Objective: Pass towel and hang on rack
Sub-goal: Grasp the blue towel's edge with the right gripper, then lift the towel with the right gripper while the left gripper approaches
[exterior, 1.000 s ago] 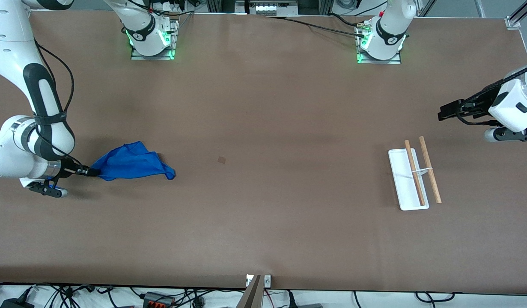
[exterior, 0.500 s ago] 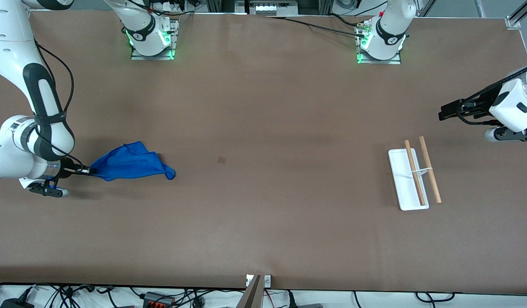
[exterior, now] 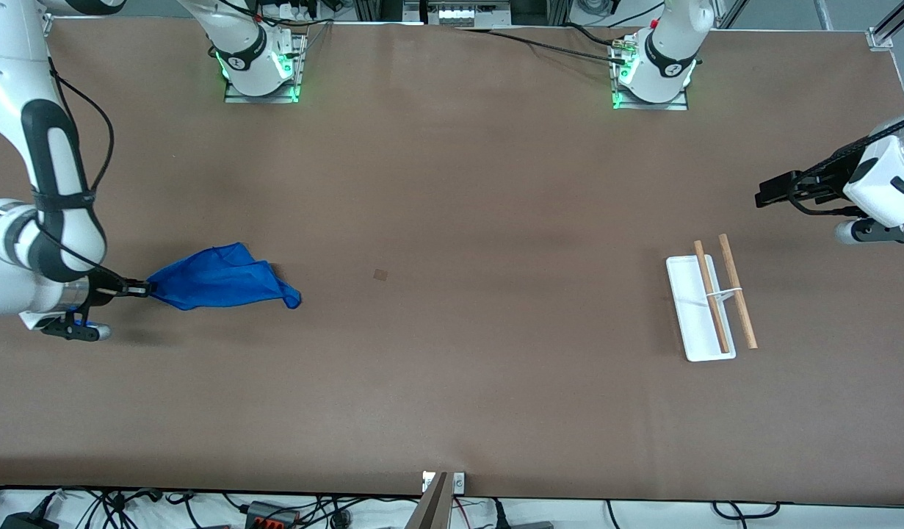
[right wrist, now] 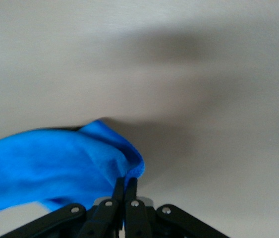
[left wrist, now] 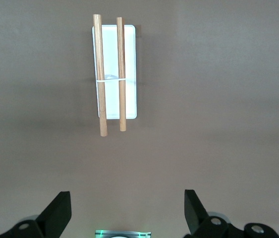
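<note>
Right gripper [exterior: 139, 289] pinching the towel [exterior: 220, 279] at the right arm's end of the counter [exterior: 452, 367].

The right wrist view shows its fingers [right wrist: 119, 191] closed on a towel corner, which the front view also shows. The left gripper [left wrist: 124, 213], fingers spread wide, waits above the counter near the rack [exterior: 709, 301], which stands bare.

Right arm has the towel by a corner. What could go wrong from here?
1. The right hand pinches only a thin corner of the towel; it may slip out when lifted.
2. The rack sits near the left arm's end of the table, so the pass is long and the cloth could drag.
3. The left hand waits open above the table near the rack.
</note>
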